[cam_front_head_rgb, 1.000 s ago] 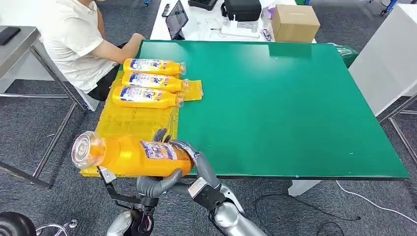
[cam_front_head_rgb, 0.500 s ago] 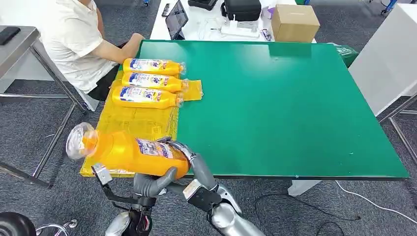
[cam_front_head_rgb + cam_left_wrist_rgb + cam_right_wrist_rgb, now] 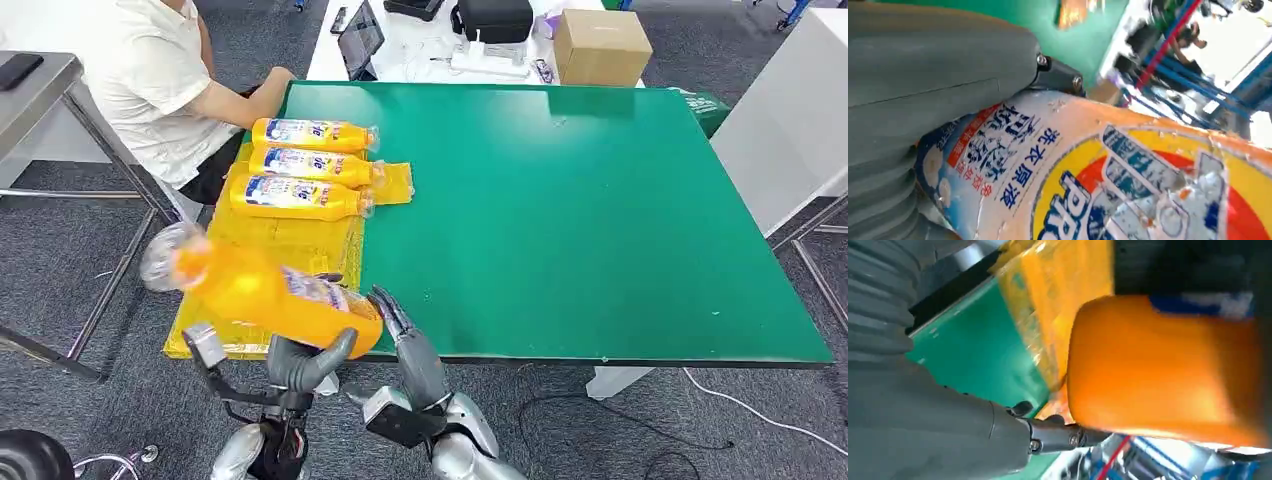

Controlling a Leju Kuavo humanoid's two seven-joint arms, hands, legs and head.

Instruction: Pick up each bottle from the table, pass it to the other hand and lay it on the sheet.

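An orange detergent bottle (image 3: 270, 300) with a clear cap hangs tilted over the near left corner of the table, cap end up and to the left. My left hand (image 3: 300, 362) grips it from below, and its label (image 3: 1088, 175) lies against the thumb. My right hand (image 3: 403, 335) stands just beside the bottle's base (image 3: 1158, 365), fingers spread and holding nothing. Three more orange bottles (image 3: 300, 196) lie side by side on the far part of the yellow sheet (image 3: 280, 245), caps pointing right.
The green table (image 3: 580, 210) stretches to the right of the sheet. A person in a white shirt (image 3: 150, 80) sits at the far left corner. Behind stand a cardboard box (image 3: 598, 45), a tablet (image 3: 358, 40) and a black bag (image 3: 492, 18). A grey metal table (image 3: 40, 85) is at left.
My right hand has let go of the bottle and opened beside its base. The left hand now holds it alone and has tilted the cap end higher and leftward.
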